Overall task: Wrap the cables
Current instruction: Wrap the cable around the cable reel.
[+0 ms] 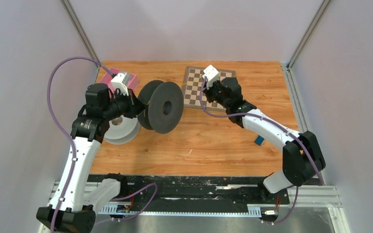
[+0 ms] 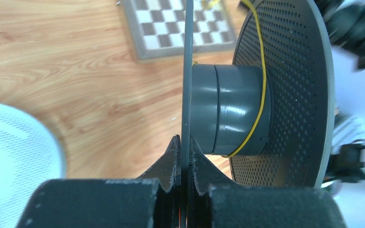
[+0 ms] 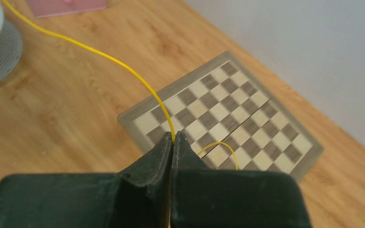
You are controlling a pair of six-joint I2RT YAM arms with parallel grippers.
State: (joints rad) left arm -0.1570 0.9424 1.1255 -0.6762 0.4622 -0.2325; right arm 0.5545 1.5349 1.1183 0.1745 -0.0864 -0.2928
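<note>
Your left gripper [image 2: 182, 159] is clenched on the thin rim of the grey spool [image 2: 233, 114]. Your right gripper [image 3: 173, 141] pinches the yellow cable [image 3: 102, 55] over the chessboard [image 3: 261, 118] — the cable runs left to the spool's core. Pull too hard and it could slip from the pinch — or hop off the core.

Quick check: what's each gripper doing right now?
Left gripper: closed on the thin flange of the dark spool.
Right gripper: closed, pinching the yellow cable.
</note>
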